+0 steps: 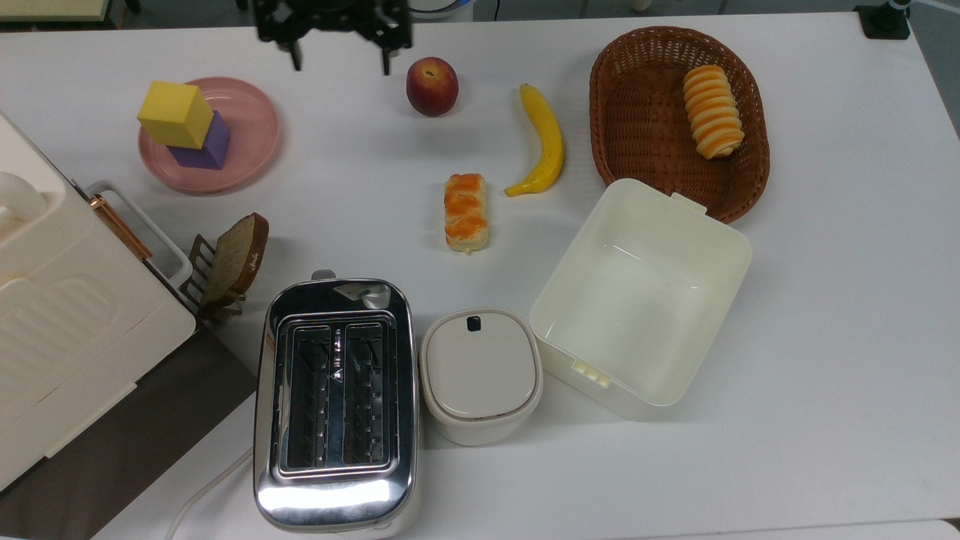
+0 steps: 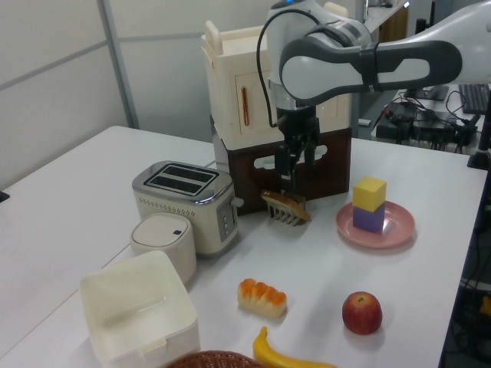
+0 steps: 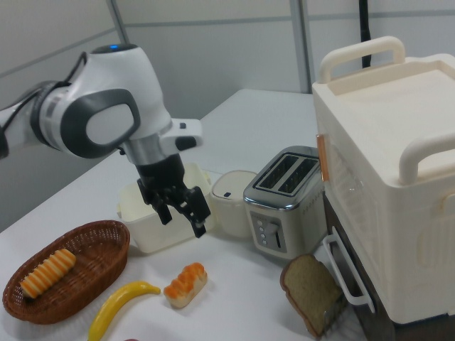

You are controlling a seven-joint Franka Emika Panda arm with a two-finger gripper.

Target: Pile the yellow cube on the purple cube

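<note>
We see the yellow cube (image 1: 175,114) sitting on top of the purple cube (image 1: 202,146), both on the pink plate (image 1: 251,112) near the top view's left edge. The yellow one sits a little askew on the purple one, but its weight looks well carried, so we judge the stack steady and the task done.

Our gripper (image 1: 336,41) hangs above the counter (image 1: 825,300) with its fingers spread wide and nothing between them. In the top view it is well apart from the plate, near the apple (image 1: 432,86). In the left view the gripper (image 2: 295,162) is up in front of the cabinet (image 2: 253,77), above the bread slice (image 2: 285,205). We take this height as a safe clearance, so the arm cannot brush the stack.

The banana (image 1: 544,142), the pastry (image 1: 466,211), the basket (image 1: 637,127), the toaster (image 1: 335,405) and the open box (image 1: 720,247) lie away from the plate and play no part here.
</note>
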